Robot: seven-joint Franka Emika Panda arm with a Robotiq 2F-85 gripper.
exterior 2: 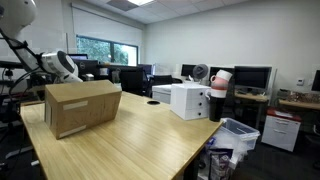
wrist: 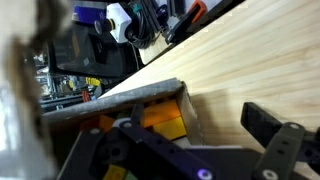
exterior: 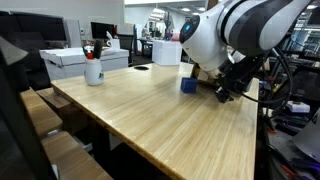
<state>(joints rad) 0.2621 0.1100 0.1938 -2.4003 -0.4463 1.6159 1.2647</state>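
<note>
My gripper (wrist: 186, 126) is open and low over the wooden table (wrist: 250, 60). In the wrist view it is right beside an open-topped box (wrist: 150, 95) with orange and yellow contents; the box's wall lies between my fingers, and whether they touch it I cannot tell. In an exterior view the gripper (exterior: 222, 93) hangs near the table's far right side, next to a small blue object (exterior: 188, 85). In an exterior view a cardboard box (exterior 2: 82, 105) stands in front of the arm (exterior 2: 62, 66) and hides the gripper.
A white mug holding pens (exterior: 93, 70) and a white box (exterior: 85, 60) stand at the table's far end, also seen in an exterior view as the mug (exterior 2: 220, 82) and white box (exterior 2: 188, 100). A flat black item (exterior: 140, 68) lies nearby. Desks, monitors and chairs surround the table.
</note>
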